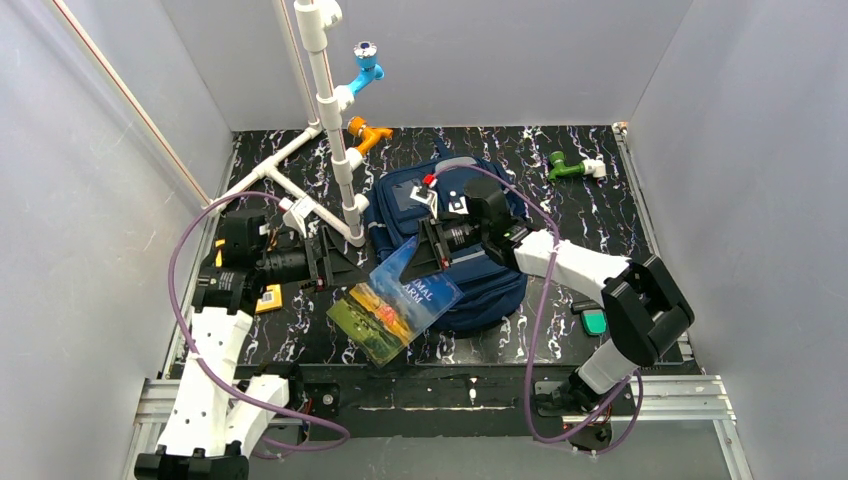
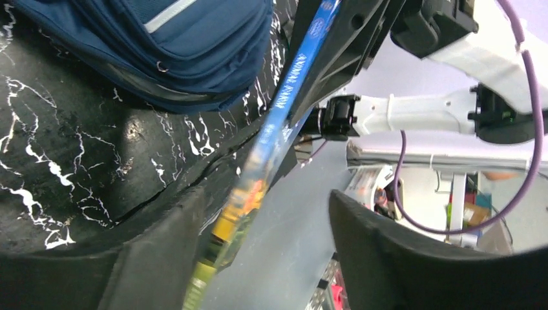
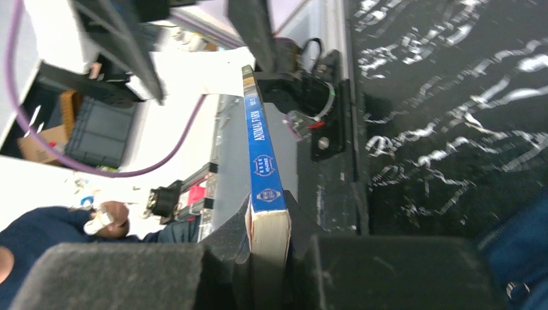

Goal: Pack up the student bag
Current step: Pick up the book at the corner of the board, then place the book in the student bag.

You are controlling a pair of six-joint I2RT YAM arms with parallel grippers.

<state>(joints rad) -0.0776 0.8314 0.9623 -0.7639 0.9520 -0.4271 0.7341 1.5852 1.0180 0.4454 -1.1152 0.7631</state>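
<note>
Left gripper [image 2: 265,206]: jaws apart, 1 pad just beside the book [image 1: 395,305], the other well clear. No clamp from this side.

The book hangs tilted over the near part of the bench [image 1: 570,200], cover up, between my 2 arms.

Right gripper [image 3: 268,239]: closed on the book's upper end, pads tight on both covers, so it carries the book alone. Reads as a handover to the arm nearer the bag.

Student bag [image 1: 490,295] lies flat mid-bench, under the right gripper, with the book's top corner over its near-left edge. I can't tell if the main zip is open, and I need that confirmed before insertion.
</note>
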